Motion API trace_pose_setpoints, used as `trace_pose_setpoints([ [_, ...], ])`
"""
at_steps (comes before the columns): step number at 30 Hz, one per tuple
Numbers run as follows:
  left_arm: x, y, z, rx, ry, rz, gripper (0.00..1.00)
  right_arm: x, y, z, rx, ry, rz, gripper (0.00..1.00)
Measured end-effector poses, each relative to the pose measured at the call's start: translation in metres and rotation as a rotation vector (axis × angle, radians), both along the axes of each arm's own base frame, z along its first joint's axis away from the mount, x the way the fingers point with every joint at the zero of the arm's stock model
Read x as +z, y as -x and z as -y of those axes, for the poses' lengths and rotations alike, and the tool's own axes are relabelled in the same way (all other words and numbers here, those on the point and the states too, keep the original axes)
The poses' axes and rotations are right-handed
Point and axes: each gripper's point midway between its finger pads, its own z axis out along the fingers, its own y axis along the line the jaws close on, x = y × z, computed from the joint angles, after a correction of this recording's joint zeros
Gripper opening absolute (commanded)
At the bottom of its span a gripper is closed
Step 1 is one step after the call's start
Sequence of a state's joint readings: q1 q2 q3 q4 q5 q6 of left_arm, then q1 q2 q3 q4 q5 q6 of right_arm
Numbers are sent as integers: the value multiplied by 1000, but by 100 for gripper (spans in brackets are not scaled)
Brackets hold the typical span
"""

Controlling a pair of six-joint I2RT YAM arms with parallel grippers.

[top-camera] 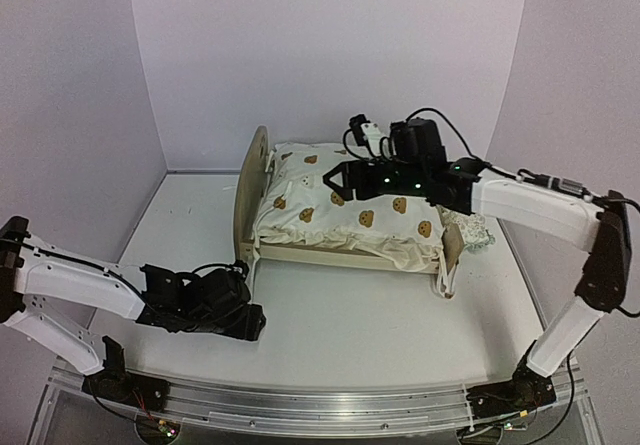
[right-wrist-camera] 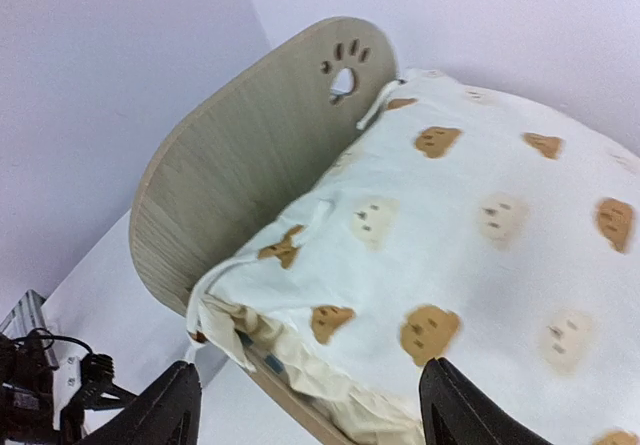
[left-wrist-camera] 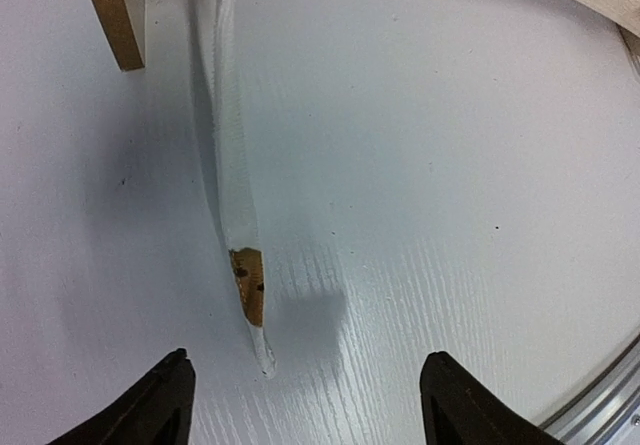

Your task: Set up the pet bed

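Top external view, looking down on a white desk (top-camera: 330, 325) inside pale walls. Shows the pet bed (top-camera: 340, 255) at mid-desk, toward the far side, lengthwise left to right: light plywood frame, tall rounded headboard (top-camera: 252, 180) at the left end, low footboard (top-camera: 452, 248) at the right. Heaped across the top, a cream quilt (top-camera: 350, 210), soft and puffy, printed with brown and pale bear faces, ruffled edge spilling over the near side of the frame. Beside the footboard, on the right, a small crumpled patterned cushion (top-camera: 472, 231), touching the bed or just beside it; cannot tell which. Right pincer (top-camera: 336, 187) above the quilt near the headboard end, black fingers spread apart, gripping nothing. Left pincer (top-camera: 256, 323) low over the desk, near the headboard's near corner, fingers likewise spread wide and empty.

Left wrist view: a narrow white fabric strip (left-wrist-camera: 232, 165) with a brown patch trailing across the wood-grain desk, ending just ahead of the two dark fingertips (left-wrist-camera: 165, 405); plywood leg (left-wrist-camera: 112, 10) at upper left; aluminium rail (left-wrist-camera: 600, 410) at lower right.

Right wrist view: paw-print cutout (right-wrist-camera: 343, 70) near the headboard's top, smooth grained plywood, quilt pressed against it.
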State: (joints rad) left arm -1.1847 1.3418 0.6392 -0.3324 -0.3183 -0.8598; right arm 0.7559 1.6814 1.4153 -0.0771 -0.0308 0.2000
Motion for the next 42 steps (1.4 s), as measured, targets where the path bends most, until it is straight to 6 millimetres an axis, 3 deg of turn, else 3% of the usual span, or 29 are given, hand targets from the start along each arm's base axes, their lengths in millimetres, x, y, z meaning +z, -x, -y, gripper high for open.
trace_pose_setpoints([
  [2, 8, 2, -1, -17, 3, 4, 86, 12, 6, 33, -93, 39, 26, 80],
  [4, 19, 2, -1, -28, 2, 9, 90, 5, 10, 76, -206, 101, 20, 80],
  [8, 41, -2, 3, -34, 13, 30, 91, -39, 6, 164, -435, 226, -88, 77],
  [11, 52, -2, 0, -33, 18, 48, 91, -75, 2, 220, -582, 296, -201, 75],
  [14, 60, -2, -6, -28, 21, 59, 91, -96, 7, 251, -671, 353, -273, 73],
  [23, 65, 0, -11, -28, 45, 70, 91, -119, 23, 266, -714, 423, -340, 50],
  [29, 64, 1, -12, -41, 37, 75, 91, -139, 37, 263, -692, 414, -417, 32],
  [32, 66, 0, -10, -51, 44, 85, 91, -143, 41, 261, -688, 382, -456, 28],
  [37, 70, -1, -5, -74, 56, 102, 91, -145, 47, 246, -647, 337, -496, 26],
  [42, 73, -2, -2, -91, 59, 114, 91, -146, 60, 215, -567, 340, -494, 26],
])
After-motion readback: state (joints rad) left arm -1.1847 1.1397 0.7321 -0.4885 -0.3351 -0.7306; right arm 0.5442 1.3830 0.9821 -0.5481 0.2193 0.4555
